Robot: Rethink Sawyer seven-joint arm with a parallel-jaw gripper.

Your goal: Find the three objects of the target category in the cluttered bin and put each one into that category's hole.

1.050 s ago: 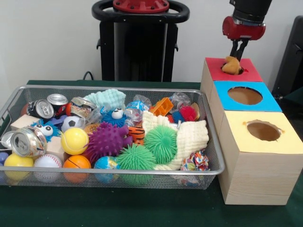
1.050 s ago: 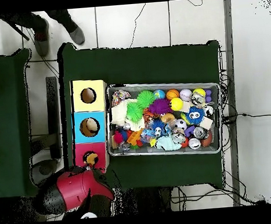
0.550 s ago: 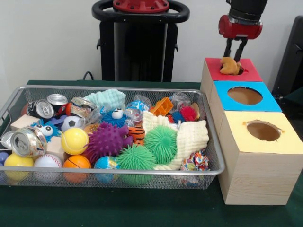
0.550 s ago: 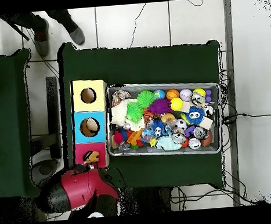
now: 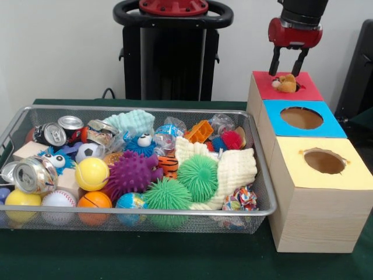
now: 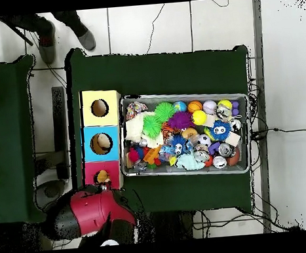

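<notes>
spread black gripper (image 5: pixel 288 60) now lifted clear of small tan plush toy (image 5: pixel 285 83), released, left resting in red-topped wooden box's hole (image 5: pixel 295 87), one target likely delivered.

Even, bright indoor light is seen in both views; shadows are soft and faint. Small glints are noted on the crushed cans (image 5: pixel 36 175). Fine detail is lost in the overhead view.

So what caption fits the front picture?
Open gripper above a tan toy sitting at the red box's hole.
</notes>
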